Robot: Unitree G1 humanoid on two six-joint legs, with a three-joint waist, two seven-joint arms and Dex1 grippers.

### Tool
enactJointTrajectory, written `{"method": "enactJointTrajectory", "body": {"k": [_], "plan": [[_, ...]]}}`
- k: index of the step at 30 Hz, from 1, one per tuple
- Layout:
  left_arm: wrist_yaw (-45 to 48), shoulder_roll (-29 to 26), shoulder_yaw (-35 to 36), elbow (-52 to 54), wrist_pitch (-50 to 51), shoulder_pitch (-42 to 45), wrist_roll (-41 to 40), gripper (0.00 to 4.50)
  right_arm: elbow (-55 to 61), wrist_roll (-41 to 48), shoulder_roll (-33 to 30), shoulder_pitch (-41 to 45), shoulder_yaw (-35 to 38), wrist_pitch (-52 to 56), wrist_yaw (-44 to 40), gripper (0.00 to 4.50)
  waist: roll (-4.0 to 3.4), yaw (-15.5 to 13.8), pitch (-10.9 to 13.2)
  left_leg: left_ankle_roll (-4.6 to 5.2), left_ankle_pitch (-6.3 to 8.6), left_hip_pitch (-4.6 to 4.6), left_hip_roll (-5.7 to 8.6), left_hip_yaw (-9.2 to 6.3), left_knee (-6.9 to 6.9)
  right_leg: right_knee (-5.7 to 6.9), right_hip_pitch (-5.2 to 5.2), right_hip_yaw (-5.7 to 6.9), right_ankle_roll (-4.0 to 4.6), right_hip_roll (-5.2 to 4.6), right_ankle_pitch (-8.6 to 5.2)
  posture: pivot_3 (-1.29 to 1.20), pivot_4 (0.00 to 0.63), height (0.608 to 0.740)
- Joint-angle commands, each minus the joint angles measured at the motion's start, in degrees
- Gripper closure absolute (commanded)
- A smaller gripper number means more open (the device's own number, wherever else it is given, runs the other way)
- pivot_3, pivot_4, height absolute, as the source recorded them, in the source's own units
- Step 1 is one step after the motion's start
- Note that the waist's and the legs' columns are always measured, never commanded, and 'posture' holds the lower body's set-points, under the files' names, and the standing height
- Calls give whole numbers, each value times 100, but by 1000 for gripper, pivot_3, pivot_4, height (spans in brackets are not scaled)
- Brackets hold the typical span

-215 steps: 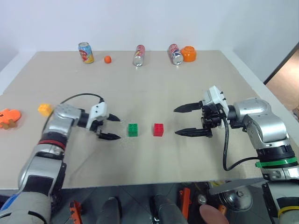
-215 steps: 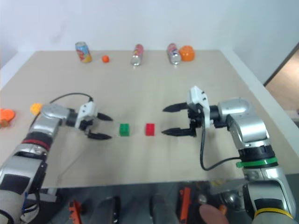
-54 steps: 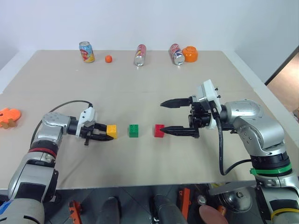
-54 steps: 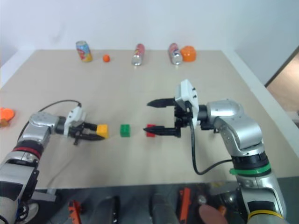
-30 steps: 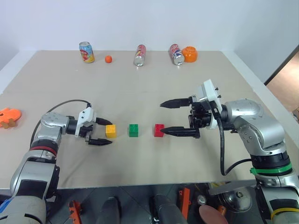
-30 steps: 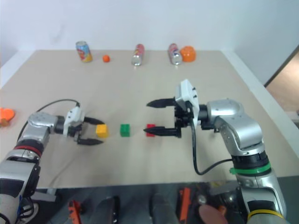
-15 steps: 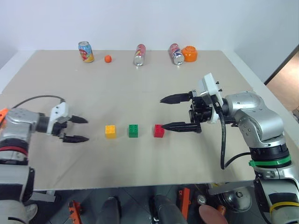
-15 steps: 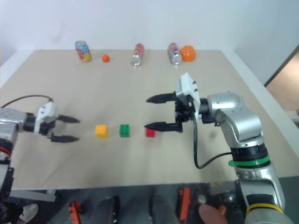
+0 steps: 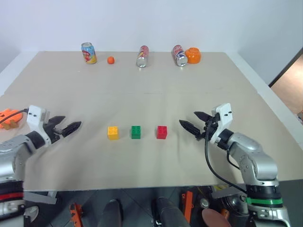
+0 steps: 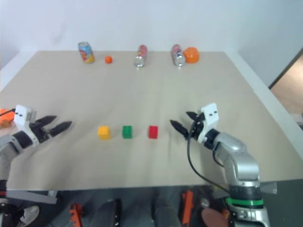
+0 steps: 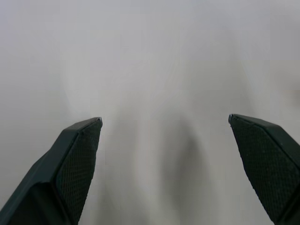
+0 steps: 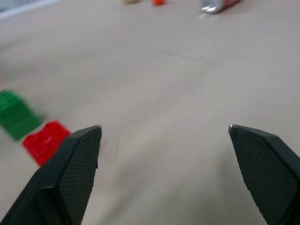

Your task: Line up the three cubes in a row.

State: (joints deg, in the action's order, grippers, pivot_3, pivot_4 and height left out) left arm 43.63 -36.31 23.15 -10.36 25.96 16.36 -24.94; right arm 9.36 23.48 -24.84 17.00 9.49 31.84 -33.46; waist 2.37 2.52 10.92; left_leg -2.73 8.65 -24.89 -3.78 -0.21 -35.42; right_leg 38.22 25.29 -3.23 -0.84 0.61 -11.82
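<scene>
Blocks, three, small, studded plastic: yellow block [image 9: 112,132], green block [image 9: 136,132], red block [image 9: 162,132]. They sit on the bare worktop [image 9: 151,90] between the two claws, in one straight line with even gaps, none touching another. The red one lies nearest the right claw [image 9: 191,121], just off its tips; the yellow one lies nearest the left claw [image 9: 67,124], with a wider stretch of worktop between. The green one sits midway. Each rests flat with studs up, faces squared to its neighbours as far as can be told.

Right claw: spread wide, nothing between its fingers, tips pointing past the far side of the red block. Its wrist view shows the red block and the green block off to the side of one finger.

Left claw: spread wide, nothing held, tips pointing past the far side of the yellow block.

Step in hand, as judged: the row looks complete, so the work left is to clear away cleanly. Good practice is to keep both claws spread and lift them off before swinging, since a sideways sweep by the right claw could knock the red block out of line.

Other items, well beyond both claws at the far edge: three soda cans [image 9: 141,56], a small orange ball [image 9: 110,60], an orange pumpkin toy [image 9: 192,55]. Beside the left claw's wrist: an orange toy [image 9: 9,116].
</scene>
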Motion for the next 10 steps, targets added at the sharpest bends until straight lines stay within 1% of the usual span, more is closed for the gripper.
{"method": "enactJointTrajectory", "body": {"k": [1,4,8,10], "plan": [[-891,304,220,846,170,-92,-82,21,470,-47,183,-99,177,-14,585,0,0,5,0,0,-1,4,1,2,0,0,-1,-4,1,0,1,0,150,740],[-1450,765,27,1223,81,-282,56,21,500,-369,475,-143,130,-172,1260,0,1,11,-1,0,-1,29,9,9,-2,-4,-19,-21,4,0,3,0,150,740],[-2165,1067,-3,1373,-38,-576,420,21,466,-878,646,-265,-37,-550,1754,0,3,21,-2,1,-1,36,12,20,-2,-8,-19,-40,6,1,5,0,150,740],[-2521,1179,66,1492,149,-736,481,21,390,-1005,805,-292,-3,-621,2055,0,4,21,-2,1,-1,36,12,21,-2,-8,-17,-41,6,2,5,0,150,740]]}}
